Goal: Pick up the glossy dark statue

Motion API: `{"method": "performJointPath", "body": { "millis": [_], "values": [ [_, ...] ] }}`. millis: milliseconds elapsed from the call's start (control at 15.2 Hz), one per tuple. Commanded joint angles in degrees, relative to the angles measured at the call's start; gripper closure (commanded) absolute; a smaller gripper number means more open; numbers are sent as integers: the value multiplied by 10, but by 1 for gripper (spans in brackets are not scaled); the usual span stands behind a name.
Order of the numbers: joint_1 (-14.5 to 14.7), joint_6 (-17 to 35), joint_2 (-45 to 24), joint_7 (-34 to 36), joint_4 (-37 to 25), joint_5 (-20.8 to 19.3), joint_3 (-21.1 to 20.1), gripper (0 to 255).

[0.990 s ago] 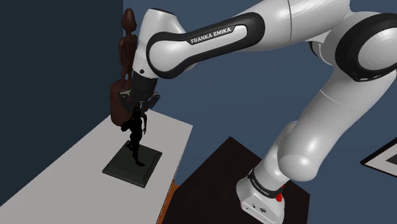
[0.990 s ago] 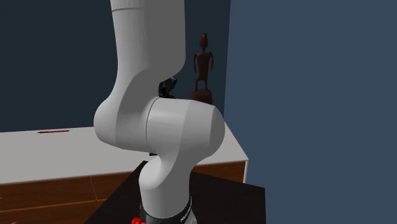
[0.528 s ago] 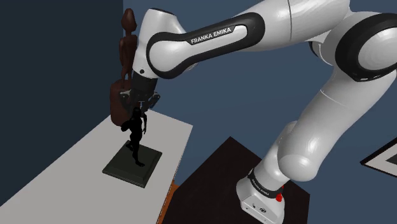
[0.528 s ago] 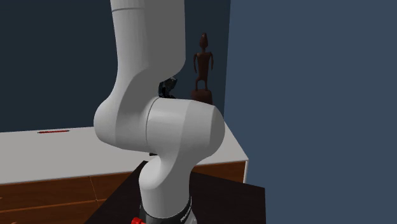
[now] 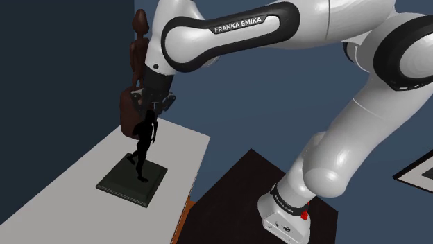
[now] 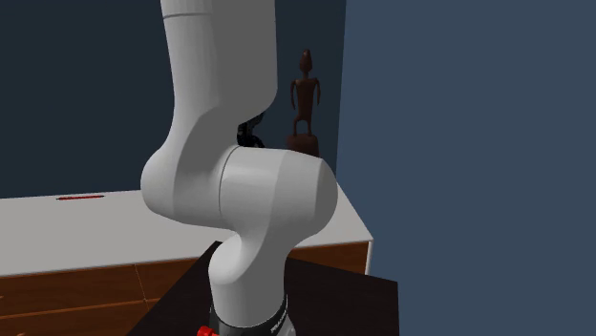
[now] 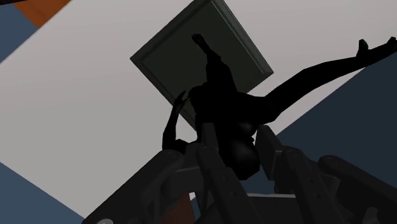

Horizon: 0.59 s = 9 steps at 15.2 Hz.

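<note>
The all-black two-finger gripper [image 7: 238, 151] is clenched on the head of the glossy black dancer statue [image 5: 143, 147]. The statue's dark square base hangs at or just over the white tabletop [image 5: 62, 190]; I cannot tell which. Behind it stands a tall brown carved figure [image 5: 137, 52]. The lift seems under way, and next calls for a steady, straight rise. Since a second ago the arm has risen and the base has shifted toward the shoulder view's lower left.

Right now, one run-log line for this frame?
state: grasping | gripper: shut on glossy black statue, top end | flat base: over white counter, contact unclear | behind: brown carved figure
</note>
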State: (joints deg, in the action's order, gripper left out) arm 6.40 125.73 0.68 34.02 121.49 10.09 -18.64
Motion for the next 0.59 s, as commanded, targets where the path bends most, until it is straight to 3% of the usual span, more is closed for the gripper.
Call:
{"method": "performJointPath", "body": {
  "millis": [0, 528],
  "values": [
    [-1, -14, 6, 1, -9, 1, 1, 255],
    [-2, -68, 23, 5, -46, 2, 3, 255]
  ]
}}
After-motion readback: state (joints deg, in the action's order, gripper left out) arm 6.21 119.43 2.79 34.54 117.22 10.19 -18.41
